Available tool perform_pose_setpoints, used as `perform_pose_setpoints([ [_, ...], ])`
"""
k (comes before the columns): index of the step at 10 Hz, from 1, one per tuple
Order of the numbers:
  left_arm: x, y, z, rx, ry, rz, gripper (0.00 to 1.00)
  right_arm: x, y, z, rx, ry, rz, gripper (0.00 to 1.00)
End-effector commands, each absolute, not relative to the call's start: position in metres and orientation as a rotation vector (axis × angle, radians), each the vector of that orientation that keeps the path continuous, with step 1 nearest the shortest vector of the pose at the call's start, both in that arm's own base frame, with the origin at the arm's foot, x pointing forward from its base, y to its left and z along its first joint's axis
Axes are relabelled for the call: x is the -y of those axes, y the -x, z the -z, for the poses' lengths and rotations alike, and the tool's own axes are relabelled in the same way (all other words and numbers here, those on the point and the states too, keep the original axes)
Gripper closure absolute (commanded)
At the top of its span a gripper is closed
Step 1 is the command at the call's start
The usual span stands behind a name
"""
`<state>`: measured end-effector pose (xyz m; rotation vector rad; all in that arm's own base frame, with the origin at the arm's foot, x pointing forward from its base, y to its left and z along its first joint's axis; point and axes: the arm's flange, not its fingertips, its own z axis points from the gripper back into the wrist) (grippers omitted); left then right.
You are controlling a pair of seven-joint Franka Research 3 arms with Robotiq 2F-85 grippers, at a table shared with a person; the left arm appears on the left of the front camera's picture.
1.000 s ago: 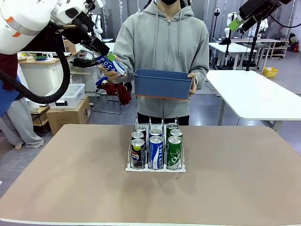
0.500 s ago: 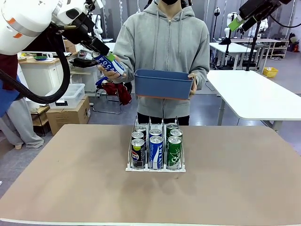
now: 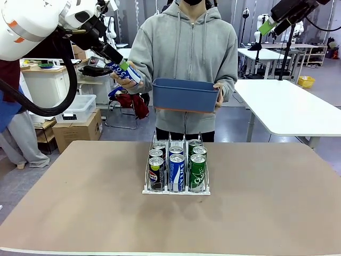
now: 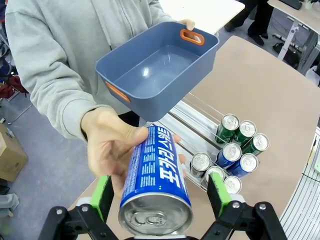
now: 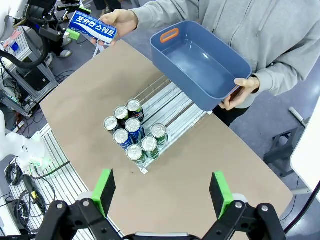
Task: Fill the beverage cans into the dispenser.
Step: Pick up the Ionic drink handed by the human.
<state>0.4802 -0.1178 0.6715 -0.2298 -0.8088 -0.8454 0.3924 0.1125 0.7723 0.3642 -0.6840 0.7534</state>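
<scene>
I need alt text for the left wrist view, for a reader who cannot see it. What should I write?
A person's hand holds a blue-and-white Pocari Sweat can inside the open left gripper, clear of its green pads. Beyond, the person holds an empty blue bin, and the dispenser on the table has cans in its lanes.

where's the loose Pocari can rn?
Front view, upper left: the can is in the person's hand, within the open left pincer, left of the bin.

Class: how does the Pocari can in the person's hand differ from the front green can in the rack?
The Pocari can is tilted in the hand; the front green can stands upright. The Pocari can is aloft; the green can sits in the dispenser. Both are slim.
</scene>
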Motion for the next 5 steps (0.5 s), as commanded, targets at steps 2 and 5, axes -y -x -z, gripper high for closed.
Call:
perform_pose_setpoints([
  [2, 0.1165, -0.4803, -0.6690, 0.817, 0.184, 0.834, 0.00, -0.1127, -0.3928, -0.7724, 0.680, -0.358, -0.751, 0.00],
  [5, 0.1165, -0.4806, -0.6721, 0.810, 0.210, 0.851, 0.00, -0.1127, -0.3928, -0.7724, 0.680, -0.358, -0.751, 0.00],
])
